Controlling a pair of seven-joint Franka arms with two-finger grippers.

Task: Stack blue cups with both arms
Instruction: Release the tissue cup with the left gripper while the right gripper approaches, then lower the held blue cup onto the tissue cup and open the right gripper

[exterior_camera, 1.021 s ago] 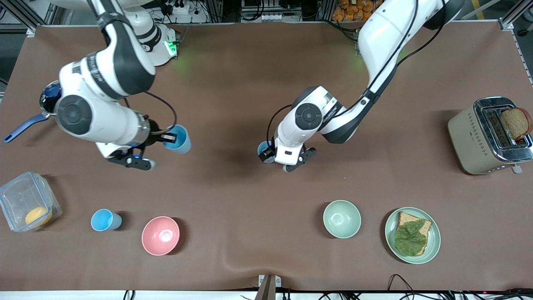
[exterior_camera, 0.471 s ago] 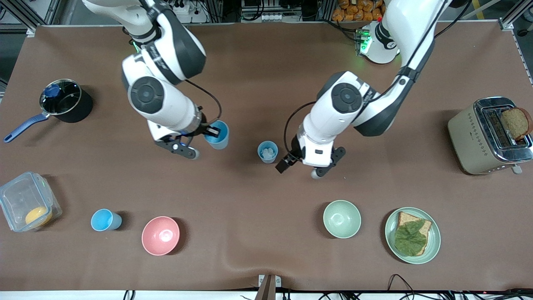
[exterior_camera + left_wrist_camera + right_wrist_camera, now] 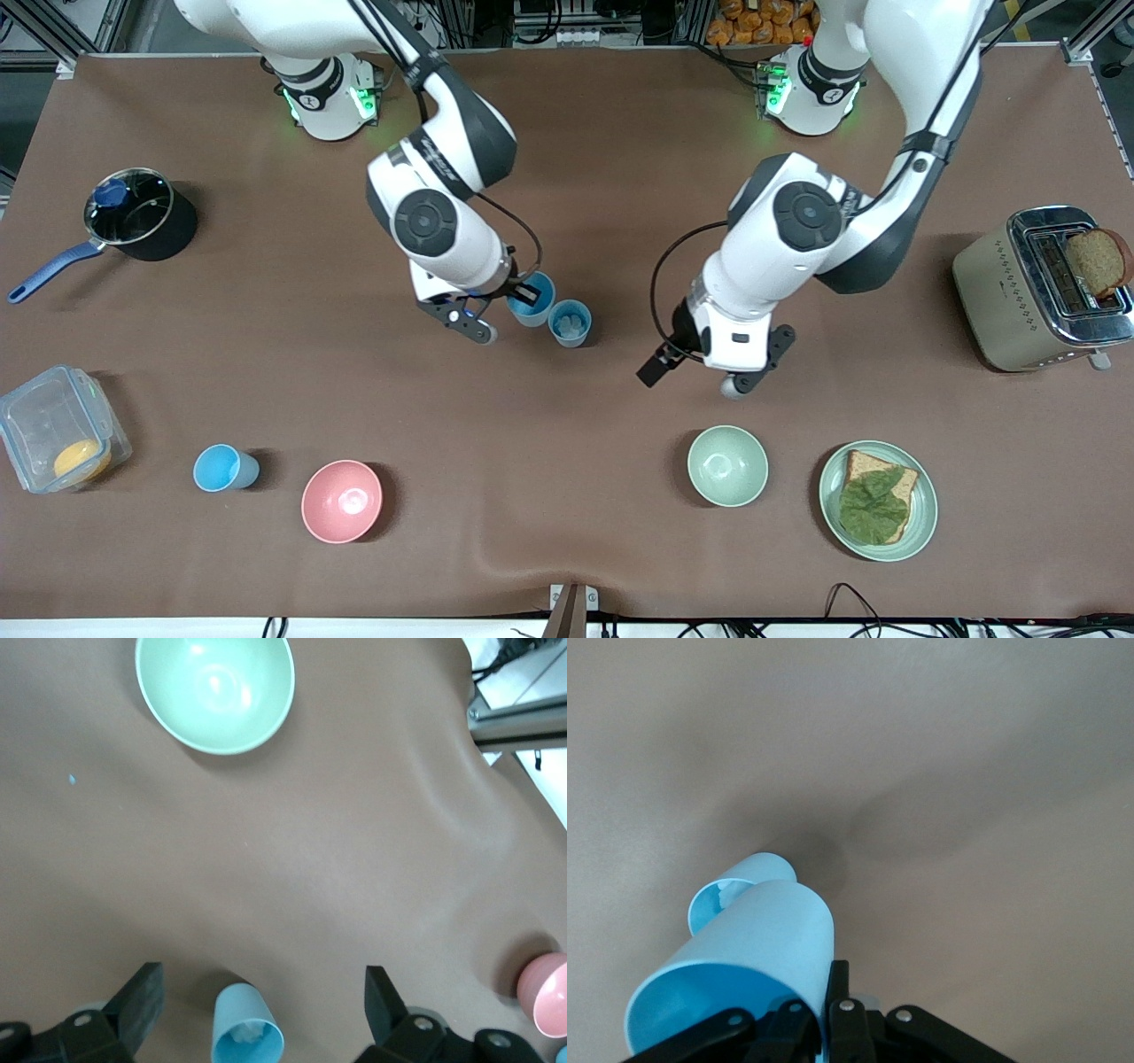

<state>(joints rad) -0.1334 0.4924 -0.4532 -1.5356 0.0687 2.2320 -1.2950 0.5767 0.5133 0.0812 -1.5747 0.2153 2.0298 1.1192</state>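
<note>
My right gripper [image 3: 524, 295] is shut on the wall of a blue cup [image 3: 534, 301] and holds it up, close beside a paler blue cup [image 3: 569, 322] that stands in the middle of the table with something white inside. The right wrist view shows my right gripper [image 3: 819, 1010] clamped on the held cup's [image 3: 744, 957] rim, with the standing cup [image 3: 713, 899] just past it. My left gripper [image 3: 669, 356] is open and empty, apart from the standing cup toward the left arm's end. In the left wrist view, the standing cup [image 3: 244, 1032] lies between my left gripper's [image 3: 263, 988] spread fingers. A third bright blue cup [image 3: 221, 467] stands beside the pink bowl [image 3: 342, 501].
A pale green bowl [image 3: 727, 465] and a plate [image 3: 926, 512] with a sandwich lie near the front camera. A toaster [image 3: 1001, 301] stands at the left arm's end. A pot [image 3: 133, 217] and a plastic box [image 3: 58, 439] are at the right arm's end.
My right gripper has carried its blue cup across to the standing cup. My left gripper opened a little wider and drew away from the standing cup toward the left arm's end.
</note>
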